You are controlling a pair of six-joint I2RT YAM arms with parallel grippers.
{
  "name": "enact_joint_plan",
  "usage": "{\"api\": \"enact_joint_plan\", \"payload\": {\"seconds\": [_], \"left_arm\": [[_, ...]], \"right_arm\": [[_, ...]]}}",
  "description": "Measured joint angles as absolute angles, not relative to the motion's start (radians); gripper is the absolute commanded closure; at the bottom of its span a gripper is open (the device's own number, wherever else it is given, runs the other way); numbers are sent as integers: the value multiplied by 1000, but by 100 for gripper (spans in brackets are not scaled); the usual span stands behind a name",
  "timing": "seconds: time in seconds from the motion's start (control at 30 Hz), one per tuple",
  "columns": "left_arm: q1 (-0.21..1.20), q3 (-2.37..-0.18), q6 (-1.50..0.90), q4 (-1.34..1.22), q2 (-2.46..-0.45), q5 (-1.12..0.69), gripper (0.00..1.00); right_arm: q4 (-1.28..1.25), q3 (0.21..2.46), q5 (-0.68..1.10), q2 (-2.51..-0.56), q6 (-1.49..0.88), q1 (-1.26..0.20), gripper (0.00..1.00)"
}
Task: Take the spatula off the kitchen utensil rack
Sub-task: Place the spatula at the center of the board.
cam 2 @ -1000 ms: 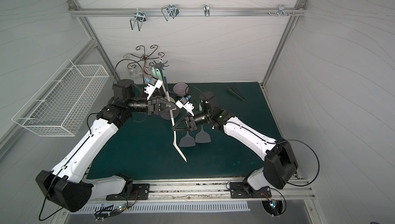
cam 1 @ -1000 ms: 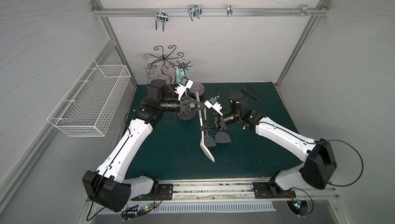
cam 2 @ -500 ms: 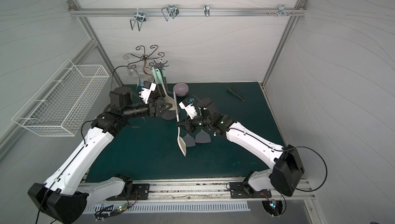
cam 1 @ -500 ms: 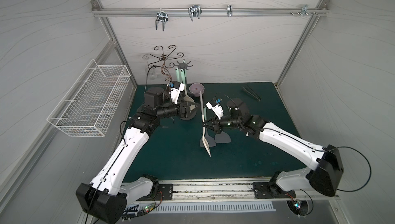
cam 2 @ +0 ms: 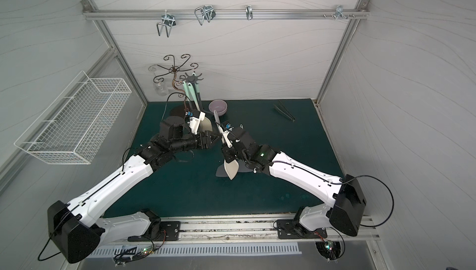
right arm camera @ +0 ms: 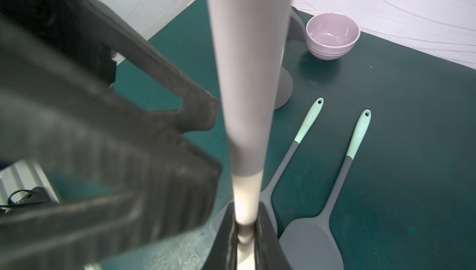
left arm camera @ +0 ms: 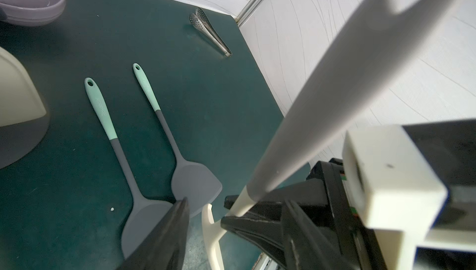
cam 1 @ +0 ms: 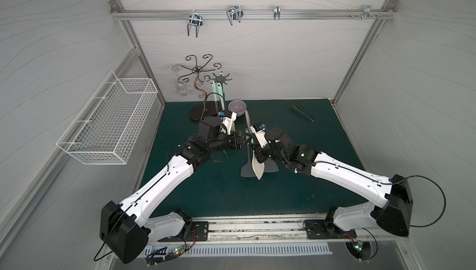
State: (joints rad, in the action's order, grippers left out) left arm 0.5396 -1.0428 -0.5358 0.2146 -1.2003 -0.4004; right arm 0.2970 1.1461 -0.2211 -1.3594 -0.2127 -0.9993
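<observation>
Right claw [right arm camera: 244, 235] clamps the spatula [cam 1: 258, 169] at its neck, blade down; left claw [cam 2: 215, 139] gapes just beside its handle.

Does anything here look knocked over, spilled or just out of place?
Nothing looks spilled or broken. The odd sight is the cream-bladed, grey-handled spatula held blade-down and tilted, pinched by the jaws of the right gripper. Below it, two grey spatulas with mint handles lie flat on the dark green mat, not hung up.
</observation>
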Motion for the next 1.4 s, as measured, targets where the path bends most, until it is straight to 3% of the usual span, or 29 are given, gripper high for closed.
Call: {"api": "enact_joint_plan", "payload": {"seconds": [0.2,0.3,0.37,0.43,0.5,0.53,0.63,0.83,1.13,1.23,1.4], "left_arm": [[540,-1051,-557,174,-1243,-401,62],[545,-1069,-558,165,-1270,-409,82],[545,-1079,-537,173,-1282,-401,100],[535,-1081,-539,176,-1291,-412,100],[535,-1083,-530,180,-1291,-412,100],[533,-1086,-524,186,-1291,-418,100],[507,-1088,-495,209,-1279,-455,100],[362,-1092,-445,252,-1217,-609,100],[341,-1099,-418,298,-1200,-675,100],[341,-1099,-414,301,-1200,-678,100],[334,-1098,-404,305,-1200,-661,100]], "right_arm": [[297,1147,-201,-1370,-210,-1001,100],[299,1147,-180,-1384,-209,-1001,100],[301,1148,-170,-1387,-209,-1001,100],[299,1149,-163,-1383,-210,-999,100],[300,1149,-149,-1384,-209,-993,73],[300,1149,-127,-1383,-208,-985,64],[287,1144,30,-1371,-205,-924,55],[175,1082,409,-1306,-291,-683,57],[174,1154,492,-1382,-295,-841,63],[181,1181,485,-1419,-295,-858,69],[207,1222,453,-1456,-295,-873,69]]}}
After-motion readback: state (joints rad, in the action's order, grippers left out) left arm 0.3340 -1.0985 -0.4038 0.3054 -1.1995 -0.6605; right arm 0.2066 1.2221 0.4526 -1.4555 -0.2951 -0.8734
